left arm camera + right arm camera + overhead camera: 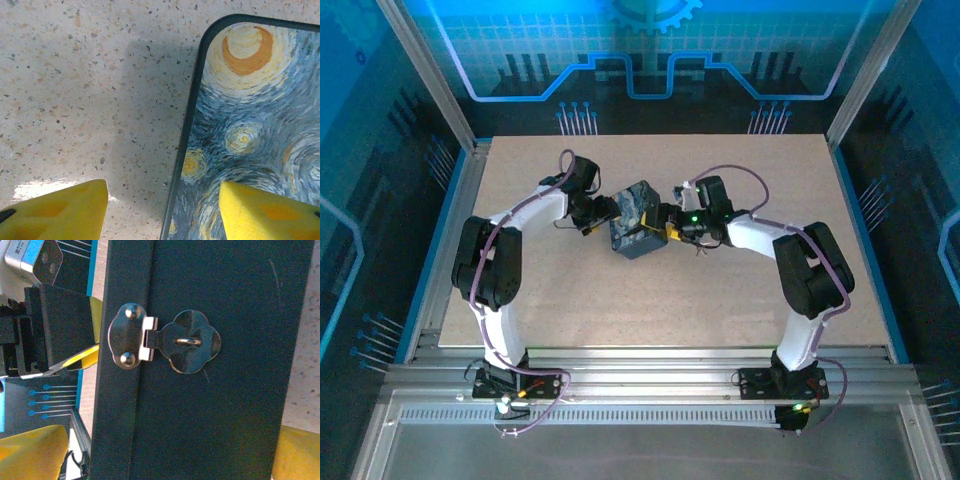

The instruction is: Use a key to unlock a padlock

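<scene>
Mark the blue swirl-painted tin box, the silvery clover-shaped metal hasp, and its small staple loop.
Blue swirl-painted tin box (260, 125): left wrist view, painted face.
Silvery clover-shaped metal hasp (202, 354): right wrist view, plate beside loop.
Small staple loop (189, 341): right wrist view, loop's middle.

The tabletop (650, 300) is a pale beige board, and close up it is flecked all over with dark specks (75, 100). A small bright patch of light (35, 189) lies on it beside a soft grey shadow (145, 100). Aluminium posts (425, 70) rise at the back corners. A blue strip (878, 280) runs along the right edge. The back wall (520, 50) glows cyan over a fine grid, with a gear motif (655, 12) at its top. The side walls (360, 200) are darker blue with circuit-like lines. At the near edge sit aluminium rails (650, 375) and a slotted strip (650, 412), then a grey panel (640, 450).
</scene>
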### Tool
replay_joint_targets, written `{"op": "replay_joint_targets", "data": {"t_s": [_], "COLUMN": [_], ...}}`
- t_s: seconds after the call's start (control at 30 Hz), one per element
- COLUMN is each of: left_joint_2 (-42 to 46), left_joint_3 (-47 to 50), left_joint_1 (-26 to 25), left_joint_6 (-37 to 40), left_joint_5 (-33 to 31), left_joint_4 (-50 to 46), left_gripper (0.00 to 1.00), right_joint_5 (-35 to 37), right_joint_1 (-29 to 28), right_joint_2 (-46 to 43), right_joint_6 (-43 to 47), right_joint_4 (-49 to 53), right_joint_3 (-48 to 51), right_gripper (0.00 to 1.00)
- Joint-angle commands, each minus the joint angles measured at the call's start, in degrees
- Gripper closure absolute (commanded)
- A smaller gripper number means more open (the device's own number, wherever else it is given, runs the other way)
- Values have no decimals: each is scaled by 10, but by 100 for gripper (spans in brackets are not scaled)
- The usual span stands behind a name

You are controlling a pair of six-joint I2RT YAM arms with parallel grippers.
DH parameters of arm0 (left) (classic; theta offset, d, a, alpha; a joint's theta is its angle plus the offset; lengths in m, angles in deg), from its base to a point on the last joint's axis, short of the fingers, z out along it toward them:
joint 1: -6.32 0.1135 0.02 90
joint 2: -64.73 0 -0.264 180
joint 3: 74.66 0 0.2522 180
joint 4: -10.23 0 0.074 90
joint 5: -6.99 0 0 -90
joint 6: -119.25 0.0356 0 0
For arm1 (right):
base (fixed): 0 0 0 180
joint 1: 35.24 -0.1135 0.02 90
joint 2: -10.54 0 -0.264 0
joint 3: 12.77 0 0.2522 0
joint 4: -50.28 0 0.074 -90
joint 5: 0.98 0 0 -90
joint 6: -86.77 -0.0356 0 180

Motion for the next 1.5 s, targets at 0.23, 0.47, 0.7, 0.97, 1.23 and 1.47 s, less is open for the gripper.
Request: {"op": "replay_joint_targets", "data": {"t_s": [0.23,0.47,0.7,0.97,1.23,1.47], "left_joint_2": [-34,-34,-35,-27,-13,21], "left_joint_3": [-25,-34,-44,-51,-56,-41], "left_joint_1": [-4,-2,-2,-6,-1,29], "left_joint_6": [0,6,7,9,14,17], "left_joint_5": [-20,-24,-19,-14,-32,-42], "left_joint_4": [-38,-48,-50,-55,-67,-71], "left_gripper": [39,39,39,39,39,38], "right_joint_5": [95,79,83,68,-2,-48], "right_joint_1": [-25,-10,0,3,-25,-34], "right_joint_2": [24,32,41,71,71,59], "right_joint_6": [157,175,206,211,156,128], "right_joint_4": [213,223,264,266,188,168], "right_joint_3": [-90,-87,-109,-120,-113,-116], "right_gripper": [0,0,0,0,0,0]}}
